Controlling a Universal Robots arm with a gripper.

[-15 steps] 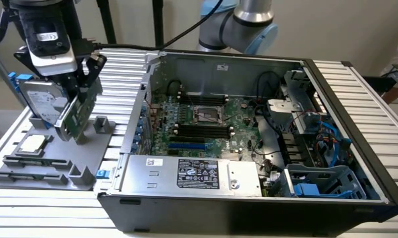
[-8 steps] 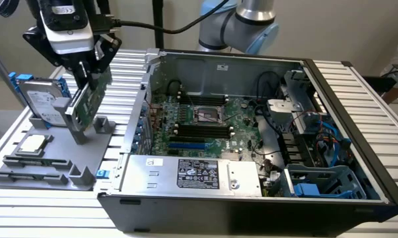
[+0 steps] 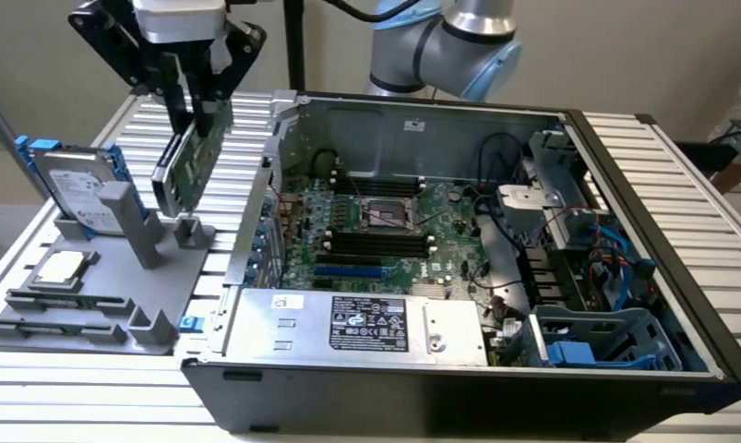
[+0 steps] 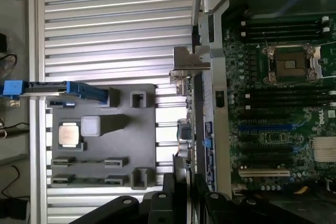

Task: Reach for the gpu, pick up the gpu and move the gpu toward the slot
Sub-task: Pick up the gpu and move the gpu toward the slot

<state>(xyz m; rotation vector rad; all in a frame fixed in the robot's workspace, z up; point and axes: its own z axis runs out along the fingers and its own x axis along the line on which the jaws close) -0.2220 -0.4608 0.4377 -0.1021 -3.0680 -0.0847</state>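
While lifted, gpu [image 3: 188, 161] in gripper [image 3: 204, 115]

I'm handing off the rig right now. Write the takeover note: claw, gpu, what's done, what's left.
Claw: shut on the gpu, gripping its top edge.
Gpu: upright, lifted clear of the grey holder tray, beside the open computer case.
Done: reach and pickup.
Left: carry it over the case wall to the motherboard slot; it is not yet over the board.
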